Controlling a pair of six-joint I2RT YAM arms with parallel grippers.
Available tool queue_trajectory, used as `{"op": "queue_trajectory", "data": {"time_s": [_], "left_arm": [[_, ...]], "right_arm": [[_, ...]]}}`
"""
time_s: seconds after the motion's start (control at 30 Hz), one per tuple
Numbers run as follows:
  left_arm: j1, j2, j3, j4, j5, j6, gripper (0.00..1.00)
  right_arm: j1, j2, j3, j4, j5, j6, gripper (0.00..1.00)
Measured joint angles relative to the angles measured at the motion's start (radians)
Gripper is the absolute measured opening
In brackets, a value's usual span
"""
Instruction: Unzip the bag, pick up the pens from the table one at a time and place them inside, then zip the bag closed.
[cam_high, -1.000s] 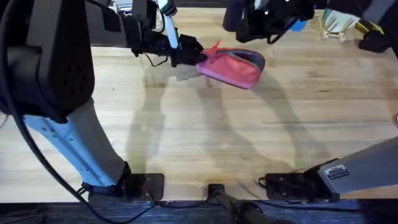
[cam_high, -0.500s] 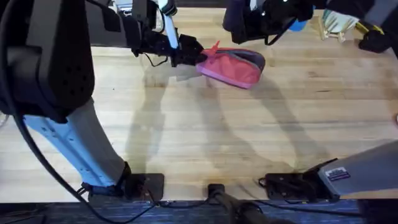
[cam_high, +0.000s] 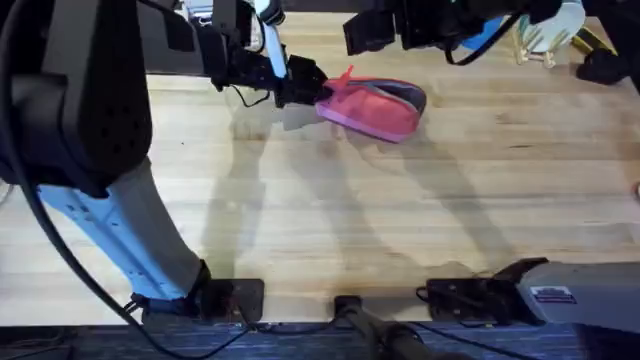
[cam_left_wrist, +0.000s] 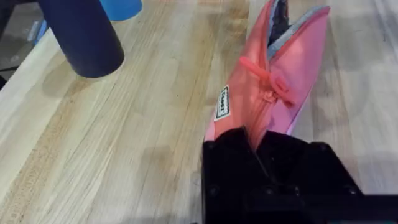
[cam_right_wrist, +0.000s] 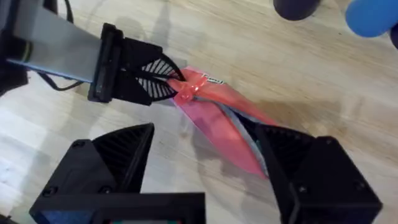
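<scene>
Lifting clear of the bag (cam_high: 372, 106), the right pincer (cam_right_wrist: 205, 158) now hangs above it with its fingers spread wide and nothing between them, where half a second ago the arm sat lower and closer over the pouch. The bag lies near the far edge of the worktop (cam_high: 400, 220), a little right of the middle, and has not shifted. Its mouth gapes along the top, showing grey lining, so the unzipping looks done or nearly so. The left pincer (cam_left_wrist: 261, 146) is closed on the bag's near end, just below the pink zipper pull (cam_left_wrist: 261, 78), and pins it in the same place as before. No pen can be made out on the worktop or inside the opening; whether any is already in the pouch cannot be told. Judging by the rise, the right arm is freed to go for a pen, or for the pull if the zipping is next.
</scene>
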Motion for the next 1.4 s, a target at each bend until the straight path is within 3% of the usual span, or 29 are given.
{"op": "queue_trajectory", "data": {"time_s": [0.13,0.17,0.33,0.37,0.73,0.87,1.13,1.23,1.4], "left_arm": [[0.000,0.000,0.000,0.000,0.000,0.001,0.079],[0.000,0.000,0.000,0.001,-0.002,0.000,0.179],[0.008,0.000,0.000,0.002,0.000,-0.003,0.939],[0.008,0.000,0.000,0.001,0.000,-0.005,0.976],[0.029,0.000,0.000,0.002,0.015,-0.006,0.993],[0.088,0.000,0.000,0.002,0.089,-0.006,0.993],[0.262,0.000,0.000,0.013,0.225,-0.006,0.993],[0.293,0.000,0.000,0.016,0.253,-0.006,0.993],[0.303,0.000,0.000,0.016,0.285,-0.006,0.993]], "right_arm": [[0.002,-0.004,0.000,-0.013,0.000,0.000,0.997],[0.002,-0.004,0.000,-0.014,0.000,0.000,0.997],[0.002,-0.004,0.000,-0.014,0.000,0.000,0.997],[0.002,-0.004,0.000,-0.013,0.000,0.000,0.997],[0.017,-0.004,0.000,-0.013,0.000,0.000,0.997],[0.052,-0.005,0.000,-0.013,0.000,-0.001,0.997],[0.076,-0.004,0.000,-0.003,-0.002,0.028,0.997],[0.076,-0.004,0.000,0.016,-0.002,0.067,0.997],[0.076,0.003,0.000,0.033,-0.003,0.121,0.997]]}}
